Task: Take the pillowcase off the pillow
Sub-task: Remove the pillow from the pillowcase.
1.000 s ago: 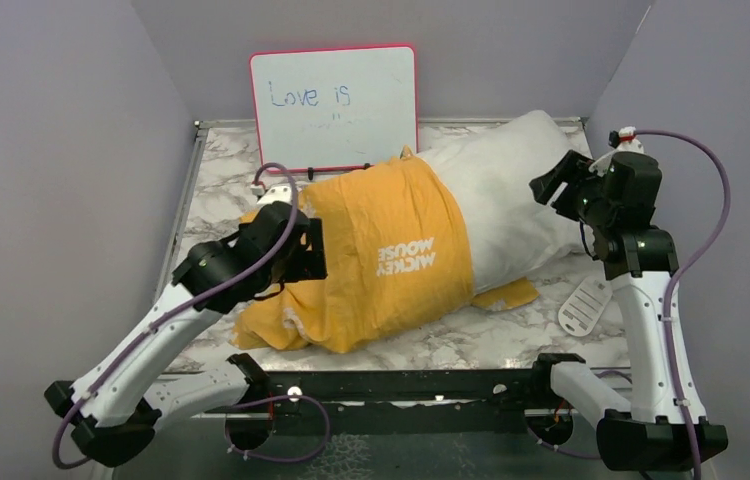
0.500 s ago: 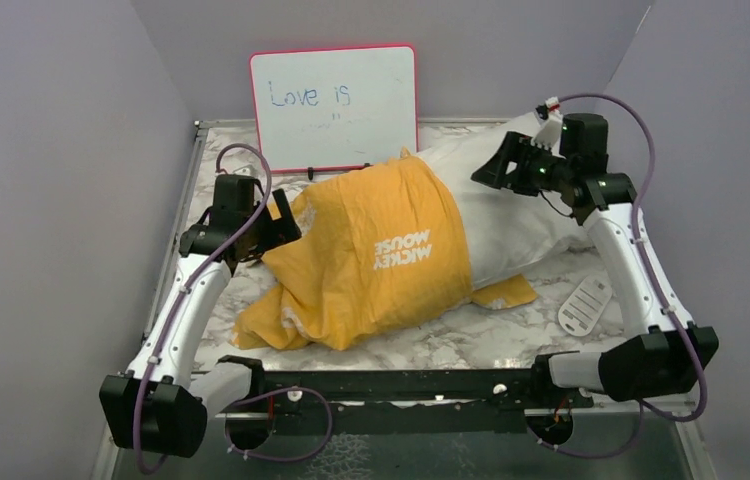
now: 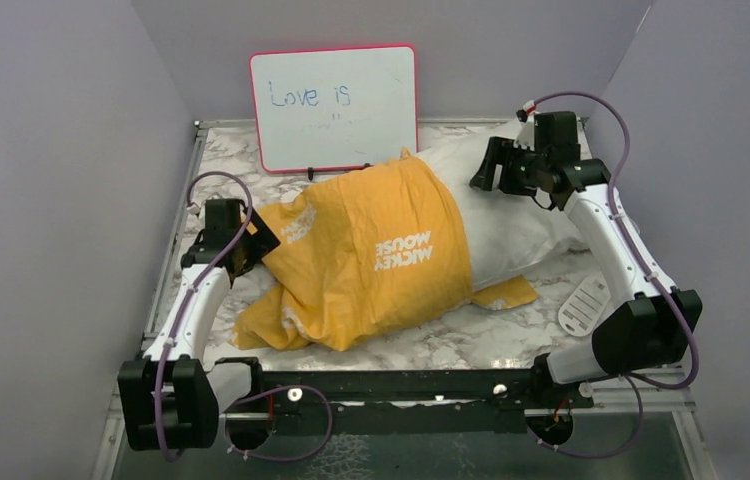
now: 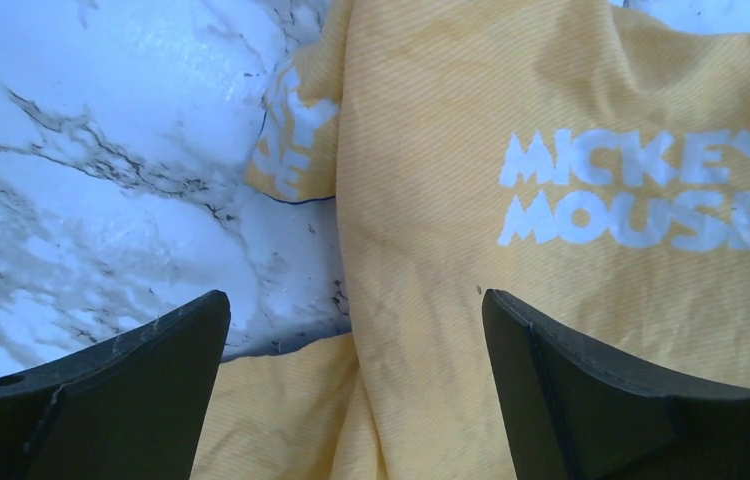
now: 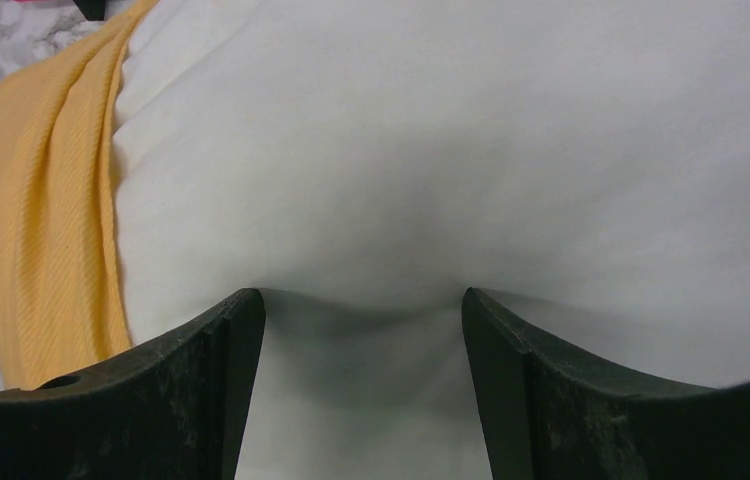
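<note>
At the table's [image 3: 431, 345] far right corner, the right gripper [image 3: 482, 170], jaws spread, presses the pillow [image 3: 516, 205] and should pinch it; the left gripper [image 3: 256, 238], jaws spread and empty, should take the pillowcase [image 3: 381, 250] at the table's left side, pulling left.

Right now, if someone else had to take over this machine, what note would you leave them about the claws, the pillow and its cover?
Left claw: open and empty, above the left end of the pillowcase and the marble table.
Right claw: open, tips at the bare white pillow, gripping nothing.
Things: the pillow lies across the table. The yellow pillowcase covers its left part and the right end sticks out.
Done: pillow partly uncovered.
Left: hold the bare end and pull the pillowcase fully off.
</note>
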